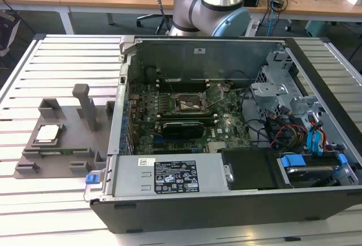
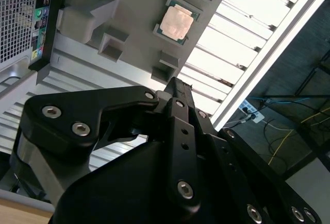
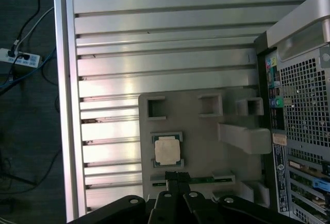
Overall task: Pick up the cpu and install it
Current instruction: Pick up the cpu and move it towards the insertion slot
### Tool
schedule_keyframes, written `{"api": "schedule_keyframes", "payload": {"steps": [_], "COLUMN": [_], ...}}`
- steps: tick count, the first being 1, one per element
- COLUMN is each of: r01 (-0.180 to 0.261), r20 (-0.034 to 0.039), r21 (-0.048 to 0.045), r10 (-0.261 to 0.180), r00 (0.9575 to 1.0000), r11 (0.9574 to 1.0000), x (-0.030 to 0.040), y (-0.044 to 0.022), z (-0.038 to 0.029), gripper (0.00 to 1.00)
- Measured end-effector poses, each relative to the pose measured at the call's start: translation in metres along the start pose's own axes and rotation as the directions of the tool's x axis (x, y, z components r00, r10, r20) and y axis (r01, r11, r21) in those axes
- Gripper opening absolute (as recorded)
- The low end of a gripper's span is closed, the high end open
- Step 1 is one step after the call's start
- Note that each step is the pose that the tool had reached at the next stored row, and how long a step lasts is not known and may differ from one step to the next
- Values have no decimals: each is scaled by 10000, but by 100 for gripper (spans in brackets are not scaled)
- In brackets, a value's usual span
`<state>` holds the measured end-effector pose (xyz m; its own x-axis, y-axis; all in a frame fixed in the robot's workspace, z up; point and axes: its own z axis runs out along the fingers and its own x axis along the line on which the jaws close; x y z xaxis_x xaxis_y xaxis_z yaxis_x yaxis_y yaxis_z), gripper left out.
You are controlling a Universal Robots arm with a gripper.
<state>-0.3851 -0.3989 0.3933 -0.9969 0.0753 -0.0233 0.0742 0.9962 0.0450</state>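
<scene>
Your claw (image 3: 176, 175), pinched shut and empty in both wrist views, hangs near the one cpu (image 3: 167, 150) on the grey holder (image 3: 206, 141); toward the exterior view's right you get the open case's (image 1: 226, 212) one socket (image 1: 189, 103).

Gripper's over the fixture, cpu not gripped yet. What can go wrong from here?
The gripper looks shut near the cpu; descending like that would strike its top.
The cpu lies in a walled fixture pocket; the jaws may catch the walls.
The socket sits deep inside the case; a tilted placement may damage it.
</scene>
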Motion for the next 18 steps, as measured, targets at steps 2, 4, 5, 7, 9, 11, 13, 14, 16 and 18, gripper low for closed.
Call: {"api": "schedule_keyframes", "payload": {"steps": [2, 4, 5, 7, 9, 11, 13, 14, 16, 18], "r01": [0, 0, 0, 0, 0, 0, 0, 0, 0, 280], "r20": [1, 0, 0, 0, 0, 0, 0, 0, 1, 9], "r21": [-1, 0, -1, 0, 0, 0, 0, 0, 2, 303], "r10": [0, 0, 0, 0, 0, 0, 0, 0, 0, -280], "r00": [10000, 10000, 10000, 10000, 10000, 10000, 10000, 10000, 10000, 9996], "r11": [10000, 10000, 10000, 10000, 10000, 10000, 10000, 10000, 10000, 9991], "x": [1, 2, 3, 3, 4, 5, 6, 7, 8, 8], "y": [0, 0, 0, 0, 0, 0, 0, -1, 0, -1], "z": [0, 0, 0, 0, 0, 0, 0, 0, 0, 0], "gripper": [11, 23, 29, 42, 47, 60, 66, 66, 66, 66]}}
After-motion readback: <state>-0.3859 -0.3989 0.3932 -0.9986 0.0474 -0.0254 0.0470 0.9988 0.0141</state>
